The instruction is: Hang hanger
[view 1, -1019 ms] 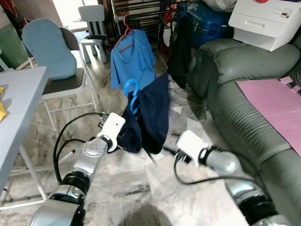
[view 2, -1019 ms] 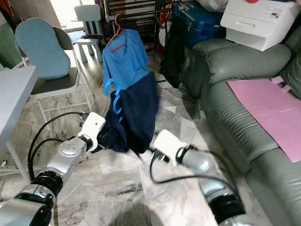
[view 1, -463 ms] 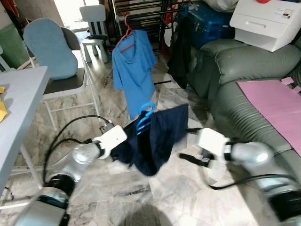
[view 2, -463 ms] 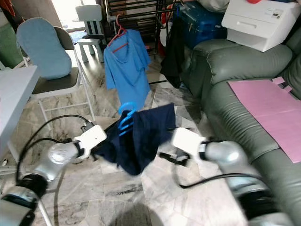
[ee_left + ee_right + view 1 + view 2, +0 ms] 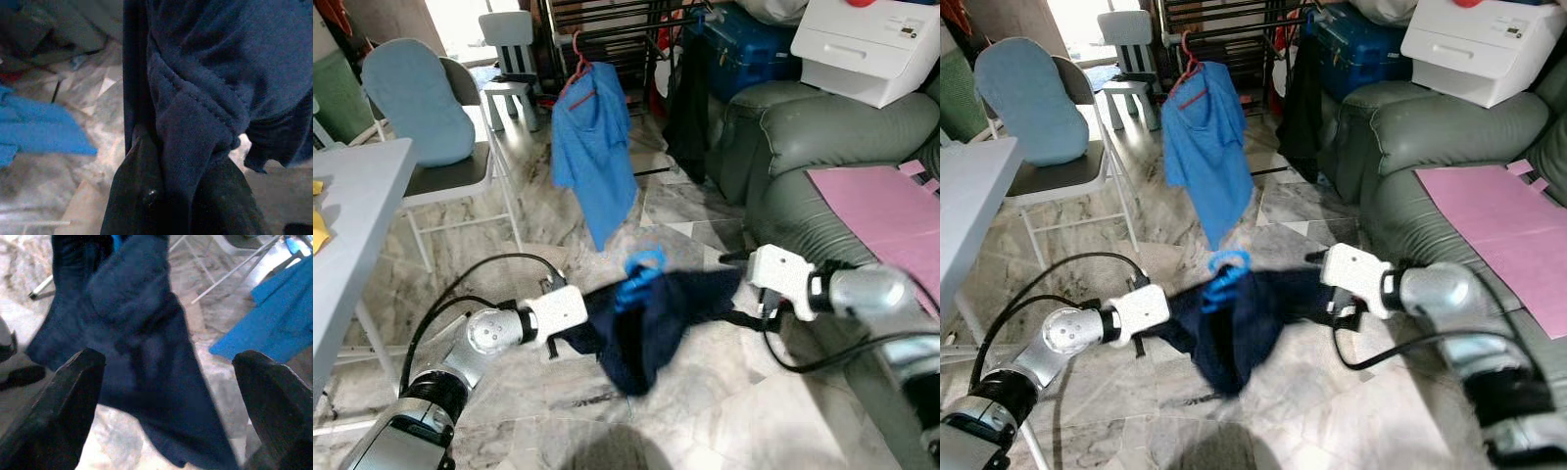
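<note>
Over the marble floor (image 5: 705, 392), before the sofa (image 5: 803, 137), a dark garment (image 5: 646, 323) on a blue hanger (image 5: 639, 274) is gripped by the left hand (image 5: 181, 196); the right hand (image 5: 166, 382) is spread open beside it.

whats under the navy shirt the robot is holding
Marble floor shows beneath the navy shirt, held up by the left pincer. A blue hanger hook pokes out on top; the rest of the hanger is covered by the cloth.
</note>
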Controlling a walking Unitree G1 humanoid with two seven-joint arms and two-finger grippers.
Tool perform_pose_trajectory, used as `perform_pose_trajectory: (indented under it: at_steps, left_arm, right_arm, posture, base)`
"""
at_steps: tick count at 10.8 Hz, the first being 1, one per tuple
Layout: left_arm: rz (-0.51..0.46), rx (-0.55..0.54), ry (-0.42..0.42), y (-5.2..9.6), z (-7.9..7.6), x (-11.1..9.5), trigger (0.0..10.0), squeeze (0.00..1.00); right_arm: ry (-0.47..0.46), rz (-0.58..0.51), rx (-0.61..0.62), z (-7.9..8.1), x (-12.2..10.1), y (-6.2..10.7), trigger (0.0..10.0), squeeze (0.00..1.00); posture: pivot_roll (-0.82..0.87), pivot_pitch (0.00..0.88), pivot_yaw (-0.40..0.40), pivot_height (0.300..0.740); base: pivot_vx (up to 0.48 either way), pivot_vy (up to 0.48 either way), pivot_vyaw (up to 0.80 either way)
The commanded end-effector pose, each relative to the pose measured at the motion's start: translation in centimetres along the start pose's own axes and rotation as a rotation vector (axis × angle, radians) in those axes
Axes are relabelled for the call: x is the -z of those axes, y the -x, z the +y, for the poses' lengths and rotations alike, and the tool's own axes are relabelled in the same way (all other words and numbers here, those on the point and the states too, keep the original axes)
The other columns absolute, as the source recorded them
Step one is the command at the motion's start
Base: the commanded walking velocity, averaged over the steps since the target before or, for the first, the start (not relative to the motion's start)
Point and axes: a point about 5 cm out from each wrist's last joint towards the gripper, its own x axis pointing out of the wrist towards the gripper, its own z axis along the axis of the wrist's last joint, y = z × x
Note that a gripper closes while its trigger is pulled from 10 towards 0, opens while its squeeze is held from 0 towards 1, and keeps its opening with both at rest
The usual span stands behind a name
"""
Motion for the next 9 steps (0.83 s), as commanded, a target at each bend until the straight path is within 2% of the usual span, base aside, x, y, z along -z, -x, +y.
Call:
perform_pose_trajectory:
  at_steps: [1,2,4,5,6,7,9]
  left_arm:
    - [-0.038,0.0,-0.047,0.2,0.5,-0.7,0.0,0.0]
    - [-0.056,0.003,-0.053,0.2,0.5,-1.0,0.0,0.0]
    - [-0.073,0.023,-0.063,0.1,0.5,-1.3,0.0,0.0]
    - [-0.09,0.03,-0.07,0.1,0.4,-1.4,0.0,0.0]
    - [-0.11,0.037,-0.074,0.1,0.3,-1.7,0.0,0.0]
    - [-0.117,0.056,-0.072,0.1,0.1,-1.7,0.0,0.0]
    - [-0.119,0.066,-0.071,0.2,-0.1,-1.6,0.0,0.0]
  right_arm:
    - [0.023,-0.005,-0.045,-0.5,-0.7,0.0,10.0,0.07]
    - [0.019,0.015,-0.096,-0.4,-0.4,0.1,10.0,0.0]
    - [0.035,0.072,-0.17,0.2,0.8,-0.2,10.0,0.0]
    - [0.034,0.072,-0.216,0.6,0.9,-0.7,9.7,0.0]
    - [0.086,0.104,-0.235,0.7,1.0,-1.1,9.2,0.0]
    - [0.11,0.098,-0.245,0.6,0.7,-1.4,10.0,0.0]
    - [0.132,0.075,-0.25,0.4,0.2,-1.9,10.0,0.0]
  posture:
    - [-0.13,0.0,0.086,0.74]
    - [-0.12,0.0,0.087,0.74]
    - [-0.12,0.0,0.09,0.74]
    - [-0.12,0.0,0.091,0.74]
    - [-0.11,0.0,0.091,0.74]
    - [-0.11,0.0,0.091,0.74]
    - [-0.11,0.0,0.09,0.74]
  base:
    - [0.0,0.0,0.0]
    - [0.0,0.0,0.0]
    - [0.0,0.0,0.0]
    - [0.0,0.0,0.0]
    - [0.0,0.0,0.0]
    - [0.0,0.0,0.0]
    - [0.0,0.0,0.0]
